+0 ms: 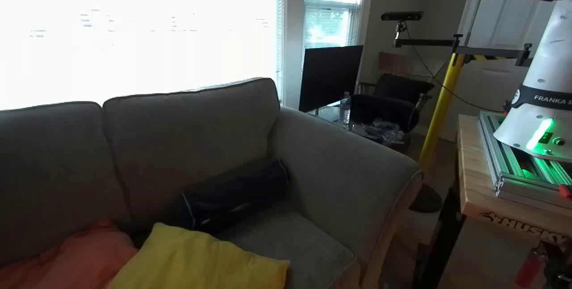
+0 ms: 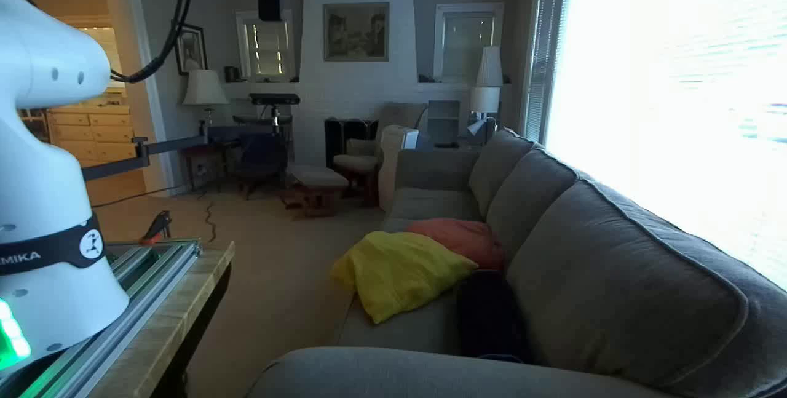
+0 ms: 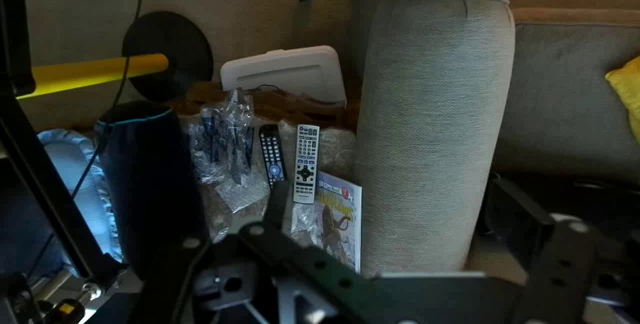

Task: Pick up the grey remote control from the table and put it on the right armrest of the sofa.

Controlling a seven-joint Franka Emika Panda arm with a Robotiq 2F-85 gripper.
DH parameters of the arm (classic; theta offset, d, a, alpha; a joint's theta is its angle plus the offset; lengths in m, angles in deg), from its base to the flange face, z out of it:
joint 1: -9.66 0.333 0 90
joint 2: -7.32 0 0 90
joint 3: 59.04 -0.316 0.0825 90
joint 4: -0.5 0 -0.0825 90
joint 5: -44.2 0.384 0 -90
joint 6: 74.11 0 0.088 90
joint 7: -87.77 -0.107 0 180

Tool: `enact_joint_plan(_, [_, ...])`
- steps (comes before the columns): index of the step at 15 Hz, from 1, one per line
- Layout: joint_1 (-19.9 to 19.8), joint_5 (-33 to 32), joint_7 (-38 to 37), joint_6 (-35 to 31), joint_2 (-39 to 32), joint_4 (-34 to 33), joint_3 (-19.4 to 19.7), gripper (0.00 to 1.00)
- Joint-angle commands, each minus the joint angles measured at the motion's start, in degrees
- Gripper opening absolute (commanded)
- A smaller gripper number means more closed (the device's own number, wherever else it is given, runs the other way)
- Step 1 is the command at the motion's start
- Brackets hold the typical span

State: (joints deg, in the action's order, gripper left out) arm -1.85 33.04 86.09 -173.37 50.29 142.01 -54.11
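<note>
Evidently, the sofa (image 1: pixel 187 132) is being cut off by the frame in an exterior view, its seat partly covered by the yellow throw (image 1: pixel 201 257) and the orange-pink throw (image 1: pixel 71 257). The right armrest (image 3: pixel 430 128) is being shown from above in the wrist view, its rounded top exposed along most of its length. Much of the table (image 3: pixel 337 146) is being hidden behind the armrest in an exterior view; whether the two are touching cannot be told. The gripper (image 3: pixel 395 209) is being seen with jaws released, standing well apart, the armrest showing between them. Clear plastic packaging (image 3: pixel 230 164) and a picture book (image 3: pixel 345 219) are being borne by the table. The grey remote control (image 3: pixel 306 164) is lying flat there, just beside the book; in the exterior views it cannot be made out. Its long axis is running nearly parallel to the armrest, number keys pointing away from the gripper. A strip of table is being left showing toward the armrest, a narrower gap toward the black remote (image 3: pixel 270 148), whose near end is being hidden by the gripper.
</note>
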Motion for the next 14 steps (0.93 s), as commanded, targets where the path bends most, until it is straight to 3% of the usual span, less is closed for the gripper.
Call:
enact_joint_plan(1, [0.8, -0.4, -0.4, 0.2, 0.0, -0.2, 0.6, 1.00])
enact_joint_plan(11, [0.8, -0.4, -0.4, 0.2, 0.0, -0.2, 0.6, 1.00])
enact_joint_plan(14, [0.8, -0.5, -0.2, -3.0, -2.6, 1.1, 1.5, 1.00])
